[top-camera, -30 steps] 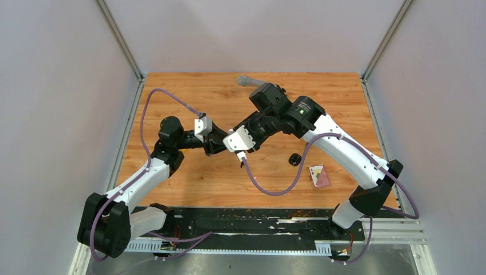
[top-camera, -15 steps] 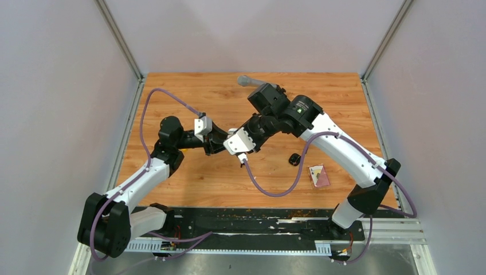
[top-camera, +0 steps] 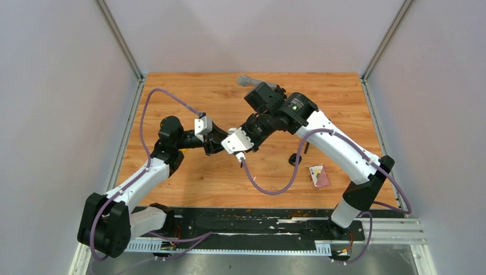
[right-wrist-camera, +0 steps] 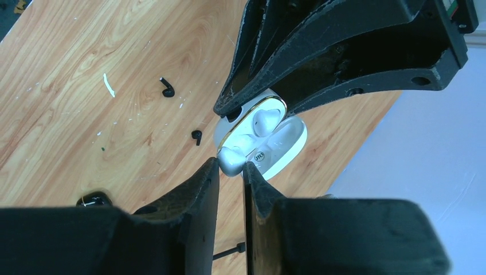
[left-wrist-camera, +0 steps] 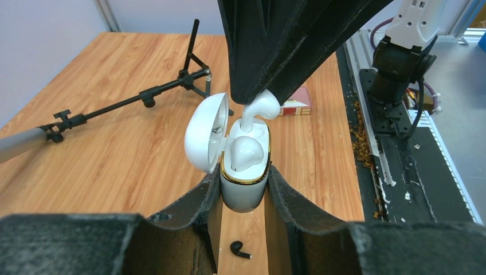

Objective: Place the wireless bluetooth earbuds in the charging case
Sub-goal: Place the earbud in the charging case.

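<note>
Most of the charging case [left-wrist-camera: 244,200] is hidden in the overhead view, buried where the two wrists meet at the centre of the desk [top-camera: 183,97]. Only the wrist cameras show it.

In the left wrist view the case stands upright in the lower middle of the frame, white with a gold rim. The left end effector [left-wrist-camera: 245,182] is closed tight on its sides. The lid [left-wrist-camera: 205,133] hangs open to the left. Inside, the seated white earbud [left-wrist-camera: 246,152] fills the nearer socket.

Above the farther socket is the pinched white earbud [left-wrist-camera: 261,106]. The right end effector [right-wrist-camera: 231,167] is nearly closed on its head, and the stem points down into the case. The rim and the seated bud cover the stem's tip, so how deep it sits cannot be told.

In the upper left of the right wrist view, loose on the wood, lie the upper black earbud [right-wrist-camera: 167,89] and the lower black earbud [right-wrist-camera: 196,136], both apart from the case. A thin white sliver [right-wrist-camera: 106,85] lies further left.

A small dark object [right-wrist-camera: 94,199] at the lower left edge of that view is partly cut off by a finger, and what it is cannot be made out.

Right of centre in the overhead view, a pink packet [top-camera: 319,175] lies flat on the desk. At the top, a grey-headed stand [top-camera: 249,81] is partly covered by the right arm.
</note>
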Controlling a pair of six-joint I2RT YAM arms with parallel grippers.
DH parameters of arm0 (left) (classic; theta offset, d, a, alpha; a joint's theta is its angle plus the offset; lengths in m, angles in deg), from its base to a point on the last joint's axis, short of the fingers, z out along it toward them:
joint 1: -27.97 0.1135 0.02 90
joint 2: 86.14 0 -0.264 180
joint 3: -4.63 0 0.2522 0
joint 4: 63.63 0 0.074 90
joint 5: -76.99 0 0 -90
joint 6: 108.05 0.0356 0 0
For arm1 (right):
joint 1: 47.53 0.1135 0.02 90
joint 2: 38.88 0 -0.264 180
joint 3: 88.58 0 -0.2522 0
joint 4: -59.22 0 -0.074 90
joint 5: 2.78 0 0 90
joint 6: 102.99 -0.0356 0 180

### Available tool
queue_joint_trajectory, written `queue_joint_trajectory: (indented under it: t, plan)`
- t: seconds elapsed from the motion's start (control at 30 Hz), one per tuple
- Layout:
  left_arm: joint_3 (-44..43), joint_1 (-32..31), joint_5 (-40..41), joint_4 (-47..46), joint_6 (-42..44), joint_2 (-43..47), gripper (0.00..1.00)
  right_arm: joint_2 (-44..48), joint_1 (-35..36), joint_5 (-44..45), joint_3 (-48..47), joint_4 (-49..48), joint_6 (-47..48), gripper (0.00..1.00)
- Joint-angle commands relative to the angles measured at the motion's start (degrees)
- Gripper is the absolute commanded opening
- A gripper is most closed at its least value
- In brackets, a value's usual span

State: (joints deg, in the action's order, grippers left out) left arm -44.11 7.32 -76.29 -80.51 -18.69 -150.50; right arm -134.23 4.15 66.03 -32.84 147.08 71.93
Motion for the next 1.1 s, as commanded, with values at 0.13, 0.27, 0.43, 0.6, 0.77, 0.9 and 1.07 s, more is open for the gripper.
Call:
queue_joint_trajectory:
  t: [0.13, 0.27, 0.43, 0.6, 0.77, 0.9, 1.07]
  plan:
    - [-2.55, -0.36, -0.39, -1.17, 2.58, 1.12, 0.00, -4.05, -0.26, -1.28, -7.14, 1.35, -7.26, 0.17]
    - [-2.51, -0.39, 0.52, -1.21, 2.64, 1.02, 0.00, -6.06, -0.26, 0.04, -10.42, 1.78, -11.91, 0.16]
    - [-2.42, -0.41, 0.62, -1.28, 2.48, 0.97, 0.00, -7.18, -0.21, 1.79, -12.42, -0.68, -18.08, 0.16]
    - [-2.37, -0.41, 0.66, -1.62, 2.30, 0.90, 0.00, -7.56, -0.05, 2.95, -12.93, -2.87, -23.86, 0.19]
    - [-2.37, -0.40, 1.08, -2.20, 1.58, 0.57, 0.00, -7.73, 0.66, 3.90, -13.59, -4.25, -27.74, 0.22]
    - [-1.93, -0.40, 2.13, -3.38, 0.91, 0.45, 0.00, -7.17, 0.87, 4.41, -14.24, -5.47, -30.62, 0.27]
    - [-1.59, -0.36, 2.72, -3.71, -0.50, 0.48, 0.00, -6.09, 0.81, 5.08, -17.32, -2.29, -30.81, 0.33]
